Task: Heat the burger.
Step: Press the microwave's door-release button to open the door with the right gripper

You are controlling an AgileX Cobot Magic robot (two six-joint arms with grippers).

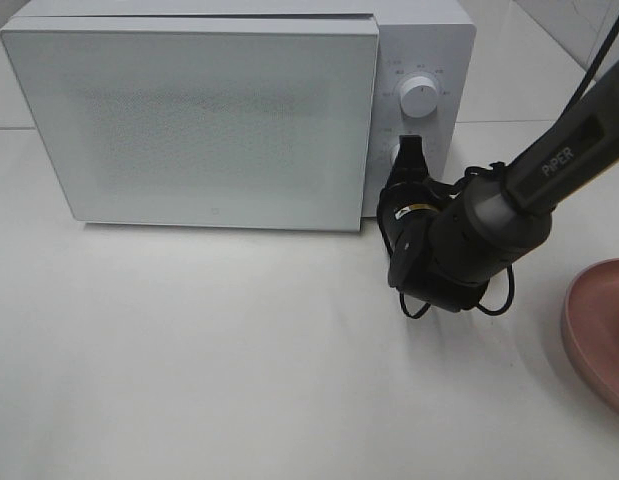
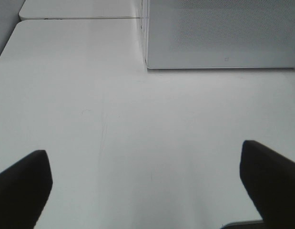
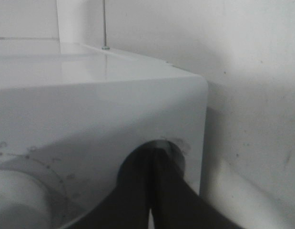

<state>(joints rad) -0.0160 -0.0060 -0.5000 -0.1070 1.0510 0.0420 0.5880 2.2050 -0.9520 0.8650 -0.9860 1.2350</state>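
**Right gripper point(image 1: 409, 148) closed at the microwave point(image 1: 219, 120) button, burger out of sight**

We see a white microwave standing at the back of the pale table point(image 1: 239, 380), its door point(image 1: 189, 125) just ajar. On the control panel beside the door are a round dial and, below it, a round button. The dial is free. The button is mostly hidden by the right gripper, whose black fingers point(image 3: 137, 191) are pressed together with no gap and meet right at that button. We cannot tell whether they pinch any part of it.

The left gripper point(image 2: 147, 186) appears only in its own wrist view. Its two dark fingers point(image 2: 21, 186) are spread wide apart above bare table and hold nothing, and the microwave's lower front corner lies well ahead of them.

A flat pink plate point(image 1: 601, 330) sits at the right edge of the table, cut off by the frame, and the part we see is bare.

The burger appears in none of the three views, so we cannot say where it is.
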